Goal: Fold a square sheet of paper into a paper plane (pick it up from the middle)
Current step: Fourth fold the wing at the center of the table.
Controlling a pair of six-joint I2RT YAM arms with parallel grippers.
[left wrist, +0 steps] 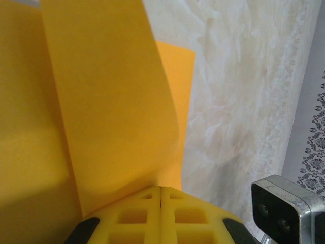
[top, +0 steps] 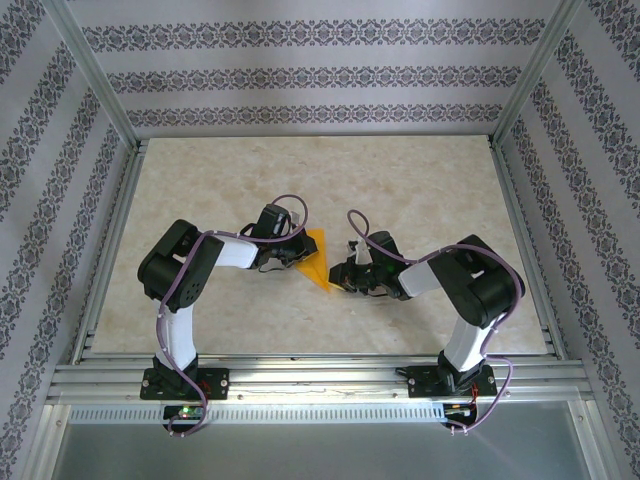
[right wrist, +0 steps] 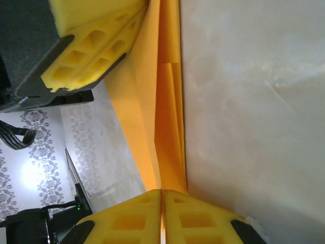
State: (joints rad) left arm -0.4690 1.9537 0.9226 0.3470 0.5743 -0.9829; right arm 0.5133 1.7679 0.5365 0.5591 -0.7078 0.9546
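The square sheet of paper is now folded into a pointed orange-yellow paper plane [top: 317, 262], which sits mid-table between the two grippers. My left gripper [top: 297, 252] is at its wide end, with the jaws pressed together. In the left wrist view a flap of the paper plane [left wrist: 111, 101] curls up from the left gripper [left wrist: 161, 189]. My right gripper [top: 343, 276] is at the narrow tip. In the right wrist view the right gripper [right wrist: 162, 192] is slightly open, with orange showing in the slit between its jaws. The creased paper plane [right wrist: 167, 127] runs away toward the left gripper's fingers [right wrist: 91, 46].
The pale marble tabletop [top: 420, 190] lies open behind and to both sides. Aluminium frame rails [top: 300, 370] run along the near edge, and patterned walls enclose the cell. The right arm's wrist camera housing [left wrist: 284, 206] shows at the lower right of the left wrist view.
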